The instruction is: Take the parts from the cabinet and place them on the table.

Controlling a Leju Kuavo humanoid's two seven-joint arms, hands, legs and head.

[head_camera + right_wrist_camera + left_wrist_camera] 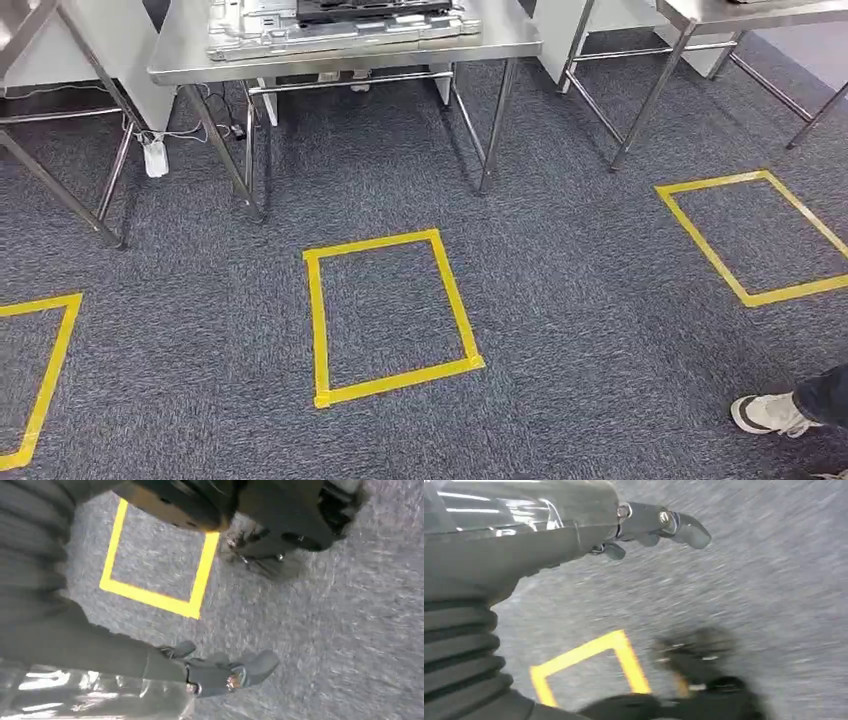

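A steel table (520,45) stands ahead at the top of the head view. On it lies a flat silver metal part (340,30) with a dark piece on top. My left hand (644,527) hangs over the grey carpet, its fingers stretched out with nothing between them. My right hand (220,672) hangs the same way above the carpet and holds nothing. A glossy grey cover (514,505) lies behind the fingers in each wrist view. No cabinet is in sight.
Yellow tape squares mark the carpet: one in the middle (392,315), one at the right (750,235), one at the left edge (40,370). More steel tables stand at the left (60,190) and right (700,15). A person's shoe (768,413) is at the lower right.
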